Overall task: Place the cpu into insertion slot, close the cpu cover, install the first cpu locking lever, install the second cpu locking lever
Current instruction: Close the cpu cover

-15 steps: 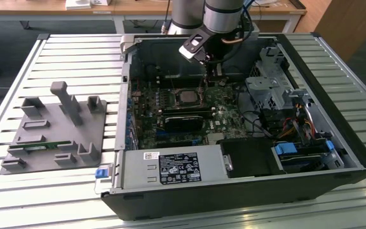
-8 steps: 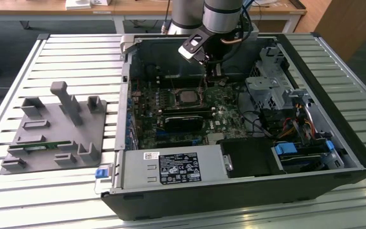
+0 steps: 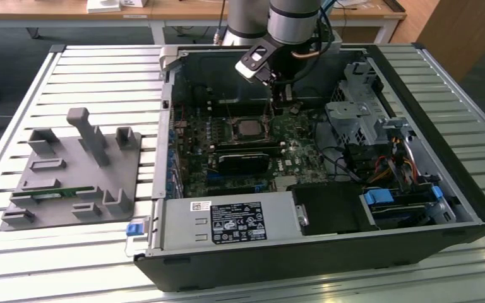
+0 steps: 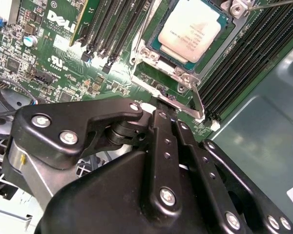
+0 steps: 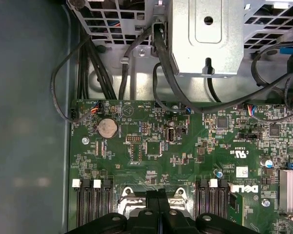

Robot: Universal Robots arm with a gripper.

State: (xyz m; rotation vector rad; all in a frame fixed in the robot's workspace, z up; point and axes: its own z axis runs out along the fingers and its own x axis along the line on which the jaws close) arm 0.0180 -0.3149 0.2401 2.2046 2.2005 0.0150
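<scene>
Close by the cpu cover, the claw is pinched shut beside a locking lever.

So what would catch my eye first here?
An open computer case lies on a slatted table, with the arm reaching down into it. Its gripper is low over the green board, close beside the silver cpu. A grey holder stands at the exterior view's left.

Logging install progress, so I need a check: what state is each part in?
cpu: seated in the socket, uncovered.
cpu cover: open, standing up beside the cpu.
locking lever: standing up beside the cover; not yet latched.
gripper: jaws shut, by the cover's edge.
</scene>
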